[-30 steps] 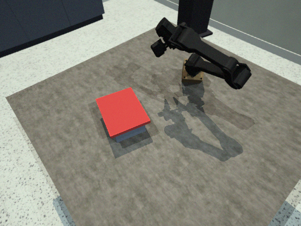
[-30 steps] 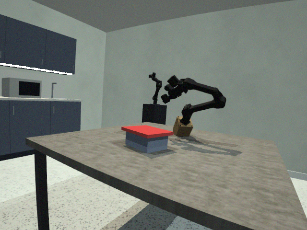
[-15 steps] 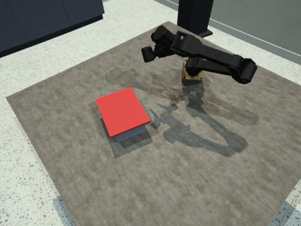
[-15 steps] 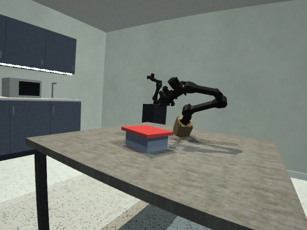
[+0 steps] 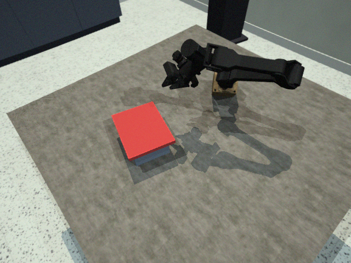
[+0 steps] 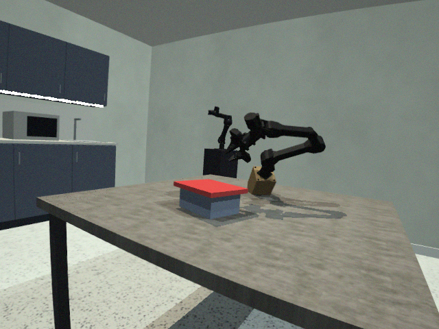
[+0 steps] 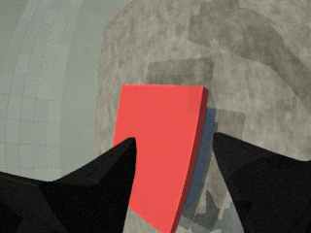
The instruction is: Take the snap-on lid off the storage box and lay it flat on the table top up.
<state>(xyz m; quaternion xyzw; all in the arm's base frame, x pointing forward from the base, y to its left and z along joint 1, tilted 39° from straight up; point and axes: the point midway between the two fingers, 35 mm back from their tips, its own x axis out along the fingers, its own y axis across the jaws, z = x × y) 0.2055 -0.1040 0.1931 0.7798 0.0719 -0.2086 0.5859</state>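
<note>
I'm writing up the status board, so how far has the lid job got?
Done: nothing yet; the red lid sits on the blue box. In hand: the pincer hangs part-open and empty in the air between the arm's base and the box, pointed at the lid. Left: grip the lid, unsnap, lay flat apart, release.
</note>
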